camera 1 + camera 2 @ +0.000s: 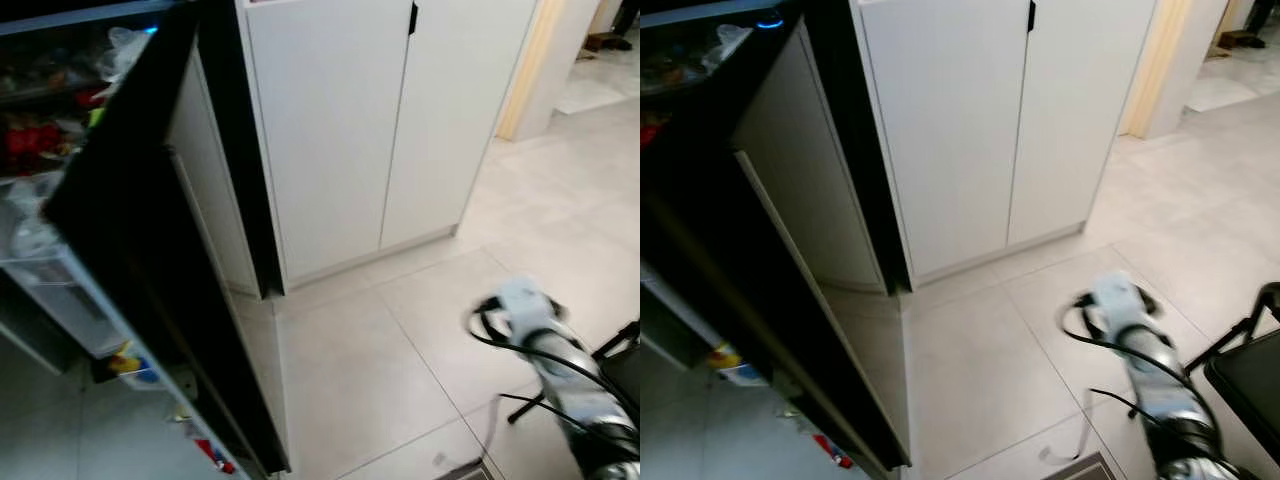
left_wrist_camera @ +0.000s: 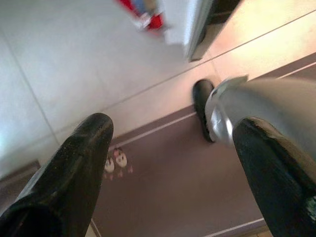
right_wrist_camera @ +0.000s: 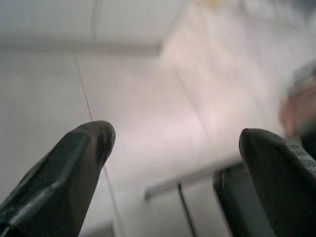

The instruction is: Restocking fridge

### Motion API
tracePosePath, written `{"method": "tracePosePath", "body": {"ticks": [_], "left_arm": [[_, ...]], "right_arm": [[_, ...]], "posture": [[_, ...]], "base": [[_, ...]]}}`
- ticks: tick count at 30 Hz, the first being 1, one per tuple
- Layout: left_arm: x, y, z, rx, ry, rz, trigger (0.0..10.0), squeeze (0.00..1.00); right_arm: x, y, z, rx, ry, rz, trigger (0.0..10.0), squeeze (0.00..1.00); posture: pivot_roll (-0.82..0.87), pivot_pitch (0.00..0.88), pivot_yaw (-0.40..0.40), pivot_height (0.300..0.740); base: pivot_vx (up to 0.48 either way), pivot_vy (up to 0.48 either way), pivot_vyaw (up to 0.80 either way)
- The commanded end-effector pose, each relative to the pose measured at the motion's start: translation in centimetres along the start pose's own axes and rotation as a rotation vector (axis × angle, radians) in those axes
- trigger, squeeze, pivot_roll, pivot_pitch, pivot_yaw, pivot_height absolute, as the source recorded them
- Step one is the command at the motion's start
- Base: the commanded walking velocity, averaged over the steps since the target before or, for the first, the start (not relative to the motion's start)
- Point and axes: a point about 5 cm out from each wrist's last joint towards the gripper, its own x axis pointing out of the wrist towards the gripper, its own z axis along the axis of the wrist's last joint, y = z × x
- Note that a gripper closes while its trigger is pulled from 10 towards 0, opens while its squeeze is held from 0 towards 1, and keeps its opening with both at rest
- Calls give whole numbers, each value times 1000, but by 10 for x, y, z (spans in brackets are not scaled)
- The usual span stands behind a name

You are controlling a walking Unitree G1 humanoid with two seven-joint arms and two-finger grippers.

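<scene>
The fridge stands open at the left, with its black door (image 1: 130, 230) swung out toward me. Red and green food (image 1: 35, 140) lies on the inner shelves. Clear door bins (image 1: 60, 290) hold small packets (image 1: 130, 362). My right arm (image 1: 550, 350) reaches in from the lower right over the floor tiles. In the right wrist view my right gripper (image 3: 175, 133) is open with nothing between its fingers and faces pale floor and wall. My left gripper (image 2: 175, 128) hangs open over a brown mat (image 2: 168, 197), with nothing held.
Tall white cabinets (image 1: 340, 130) stand right beside the fridge. A black frame (image 1: 1250, 380) sits on the floor at the far right. A doorway with a wooden frame (image 1: 525, 70) opens at the back right. Light floor tiles (image 1: 380, 370) lie between the door and my arm.
</scene>
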Motion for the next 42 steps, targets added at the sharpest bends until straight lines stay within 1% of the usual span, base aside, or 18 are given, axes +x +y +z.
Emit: {"method": "tracePosePath", "body": {"ticks": [1, 3, 4, 6, 7, 8, 9, 11, 13, 14, 15, 16, 17, 19, 20, 21, 42], "left_arm": [[-1, 2, -5, 40, 25, -6, 10000, 0], [-1, 3, -3, 66, 18, -2, 10000, 0], [-1, 3, -3, 76, 15, 1, 10000, 0], [-1, 4, 2, 150, -25, -3, 10000, 0], [-1, 4, 2, 150, -25, -3, 10000, 0], [2, 2, 13, 170, -51, -16, 10000, 0], [4, 0, 23, 176, -67, -28, 10000, 0], [8, -4, 36, 169, -73, -56, 10000, 0], [8, -5, 37, 168, -67, -67, 10000, 0], [7, -2, 29, 189, -39, -60, 10000, 0], [6, 0, 25, 230, -22, -53, 10000, 0], [6, 0, 25, 230, -22, -53, 10000, 0], [5, 4, 24, 300, -12, -36, 10000, 0], [5, 7, 25, 325, -20, -20, 10000, 0], [7, 7, 45, 328, -91, -31, 10000, 0], [8, 6, 50, 330, -110, -35, 10000, 0], [8, 6, 50, 330, -110, -35, 10000, 0]], "right_arm": [[-1, 1, -16, 41, 61, -25, 10000, 0], [-4, 0, -36, 44, 129, -41, 10000, 0], [-5, 1, -42, 46, 149, -45, 10000, 0], [-16, 11, -81, 71, 287, -47, 10000, 0], [-16, 11, -81, 71, 287, -47, 10000, 0], [-23, 16, -97, 78, 343, -45, 10000, 0], [-26, 20, -104, 83, 371, -40, 10000, 0], [-32, 27, -116, 97, 412, -27, 10000, 0], [-34, 30, -119, 101, 423, -24, 10000, 0], [-36, 31, -123, 95, 434, -23, 10000, 0], [-39, 33, -127, 99, 449, -23, 10000, 0], [-39, 33, -127, 99, 449, -23, 10000, 0], [-41, 36, -131, 102, 462, -16, 10000, 0], [-43, 38, -134, 97, 470, -7, 10000, 0], [-43, 39, -134, 92, 474, -3, 10000, 0], [-43, 39, -134, 91, 474, -2, 10000, 0], [-43, 39, -134, 91, 474, -2, 10000, 0]], "posture": [[-102, 0, 44, 740], [-102, 0, 44, 740], [-102, 0, 45, 740], [-93, 0, 42, 740], [-93, 0, 42, 740], [-86, 0, 41, 740], [-85, 0, 42, 740], [-89, 0, 45, 740], [-96, 0, 48, 740], [-96, 0, 48, 740], [-93, 0, 47, 740], [-93, 0, 47, 740], [-89, 0, 46, 740], [-85, 0, 44, 740], [-83, 0, 46, 740], [-83, 0, 46, 740], [-83, 0, 46, 740]], "base": [[0, 0, 0], [0, 0, 0], [0, 0, 0], [0, 0, 0], [0, 0, 0], [0, 0, 0], [0, 0, 0], [0, 0, 0], [0, 0, 0], [0, 0, 0], [0, 0, 0], [0, 0, 0], [0, 0, 0], [0, 0, 0], [0, 0, 0], [0, 0, 0], [0, 0, 0]]}}
